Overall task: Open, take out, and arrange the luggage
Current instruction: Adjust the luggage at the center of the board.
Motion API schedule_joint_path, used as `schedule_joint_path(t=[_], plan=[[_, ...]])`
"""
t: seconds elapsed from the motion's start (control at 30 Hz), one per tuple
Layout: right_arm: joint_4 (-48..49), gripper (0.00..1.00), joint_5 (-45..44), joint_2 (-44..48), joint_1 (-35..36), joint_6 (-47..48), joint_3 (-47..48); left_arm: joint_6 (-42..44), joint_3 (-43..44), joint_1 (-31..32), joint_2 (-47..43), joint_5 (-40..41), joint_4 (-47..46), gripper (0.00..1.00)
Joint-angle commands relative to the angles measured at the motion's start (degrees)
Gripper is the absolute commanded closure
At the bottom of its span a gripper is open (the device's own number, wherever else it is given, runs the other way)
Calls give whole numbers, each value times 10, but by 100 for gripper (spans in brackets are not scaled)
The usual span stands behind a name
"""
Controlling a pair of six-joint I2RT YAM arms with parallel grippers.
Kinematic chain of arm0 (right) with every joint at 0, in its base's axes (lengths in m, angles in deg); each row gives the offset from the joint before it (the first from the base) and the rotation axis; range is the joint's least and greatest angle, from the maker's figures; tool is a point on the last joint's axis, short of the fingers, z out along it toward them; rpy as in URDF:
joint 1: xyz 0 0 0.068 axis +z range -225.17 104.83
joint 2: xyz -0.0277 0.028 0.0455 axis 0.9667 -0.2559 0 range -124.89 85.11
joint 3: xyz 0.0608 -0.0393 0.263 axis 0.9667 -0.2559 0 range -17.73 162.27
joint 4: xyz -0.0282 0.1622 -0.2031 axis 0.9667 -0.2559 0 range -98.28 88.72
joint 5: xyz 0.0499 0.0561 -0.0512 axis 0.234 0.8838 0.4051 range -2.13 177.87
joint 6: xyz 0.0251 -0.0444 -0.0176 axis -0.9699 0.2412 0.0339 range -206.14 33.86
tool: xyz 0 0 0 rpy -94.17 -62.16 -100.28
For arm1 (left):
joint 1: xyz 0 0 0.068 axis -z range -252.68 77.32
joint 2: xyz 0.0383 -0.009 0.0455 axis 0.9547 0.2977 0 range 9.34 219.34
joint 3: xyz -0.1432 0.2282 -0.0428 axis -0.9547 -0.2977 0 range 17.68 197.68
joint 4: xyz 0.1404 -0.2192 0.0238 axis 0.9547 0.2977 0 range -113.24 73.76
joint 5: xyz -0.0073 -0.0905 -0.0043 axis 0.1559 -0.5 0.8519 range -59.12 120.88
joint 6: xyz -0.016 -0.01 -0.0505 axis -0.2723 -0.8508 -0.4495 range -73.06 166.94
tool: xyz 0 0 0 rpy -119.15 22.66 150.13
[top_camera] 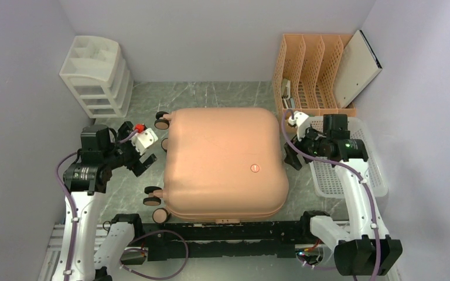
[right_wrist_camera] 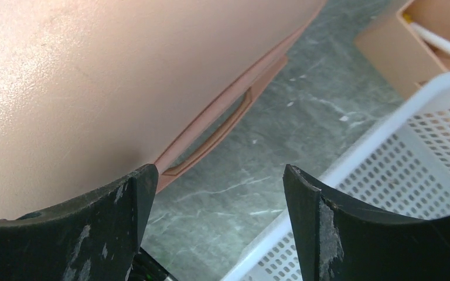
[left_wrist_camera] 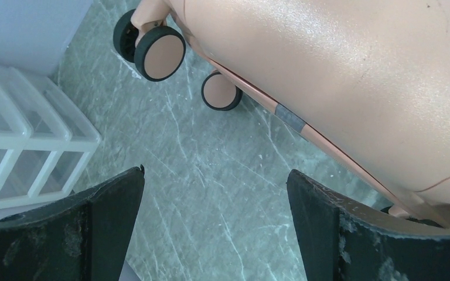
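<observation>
Salmon-pink hard-shell luggage (top_camera: pixel 222 161) lies closed; left hand (top_camera: pixel 145 159) and right hand (top_camera: pixel 290 153) flank it, released. Only the right wrist view shows its moulded pink handle (right_wrist_camera: pixel 222 132).

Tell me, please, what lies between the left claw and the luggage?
Only bare marbled tabletop, seen in the left wrist view between the left claw and the luggage.

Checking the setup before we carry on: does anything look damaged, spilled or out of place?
Nothing serious. The suitcase lies flat and shut. A white board leans tilted at the right end of the orange file rack. The fingers of the right gripper look scuffed.
</observation>
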Motion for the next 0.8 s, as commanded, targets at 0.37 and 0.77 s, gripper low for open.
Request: schedule_joint_path(t=[0.37, 0.77], plan=[[243, 16, -196, -130, 252, -156, -9, -15, -24, -2, 20, 17, -14, 4], [286, 15, -262, -404, 256, -253, 276, -42, -29, -2, 19, 20, -18, 4]])
